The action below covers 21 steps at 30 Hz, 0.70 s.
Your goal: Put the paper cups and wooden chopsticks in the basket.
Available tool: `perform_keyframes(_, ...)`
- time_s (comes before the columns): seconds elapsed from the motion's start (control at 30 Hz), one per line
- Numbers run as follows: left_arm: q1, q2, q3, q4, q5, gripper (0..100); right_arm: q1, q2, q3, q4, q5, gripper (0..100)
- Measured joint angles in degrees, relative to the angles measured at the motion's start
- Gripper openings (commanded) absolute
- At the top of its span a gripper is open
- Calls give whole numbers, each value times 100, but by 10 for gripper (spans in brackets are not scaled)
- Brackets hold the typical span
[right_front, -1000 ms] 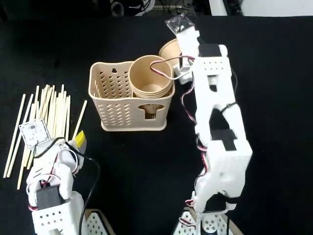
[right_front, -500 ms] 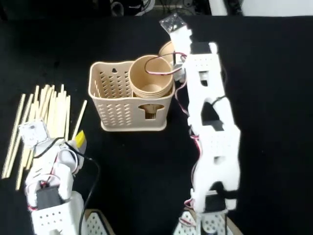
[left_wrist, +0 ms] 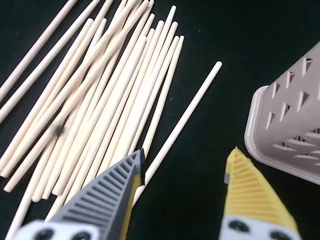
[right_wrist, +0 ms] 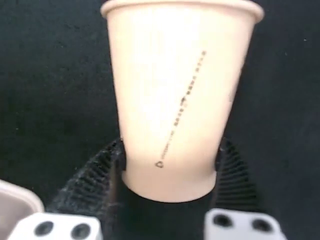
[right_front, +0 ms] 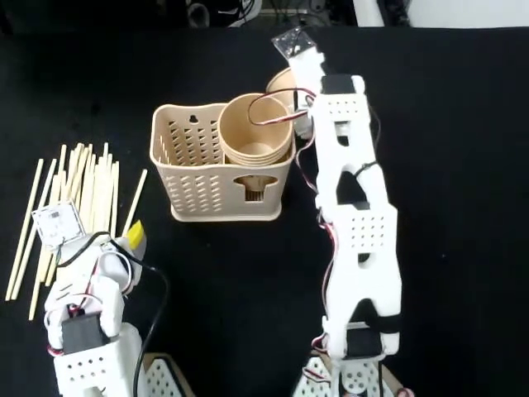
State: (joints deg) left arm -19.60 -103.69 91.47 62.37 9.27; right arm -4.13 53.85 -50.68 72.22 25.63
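Tan paper cup [right_wrist: 175, 100], clamped in right claw [right_wrist: 170, 155], is shifted slightly nearer the cream perforated basket's [right_front: 207, 198] far corner; deposit judged near. Left claw [left_wrist: 182, 167] held apart over pale wooden chopsticks [left_wrist: 100, 100].

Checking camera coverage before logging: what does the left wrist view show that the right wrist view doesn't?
Left wrist view: the wooden chopsticks lying loose on the table, with the left hand open by them. Right wrist view instead: a paper cup clasped between the fingers of the right hand. Shared: a corner of the basket and the black table.
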Motion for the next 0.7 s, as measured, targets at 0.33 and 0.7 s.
perform_keyframes(0.33, 0, 0, 0, -105, 0, 266, 202, 62, -466, 782, -18, 53)
perform_keyframes(0.7, 0, 0, 0, -105, 0, 266, 615, 79, -1169, 2576, 378, 53)
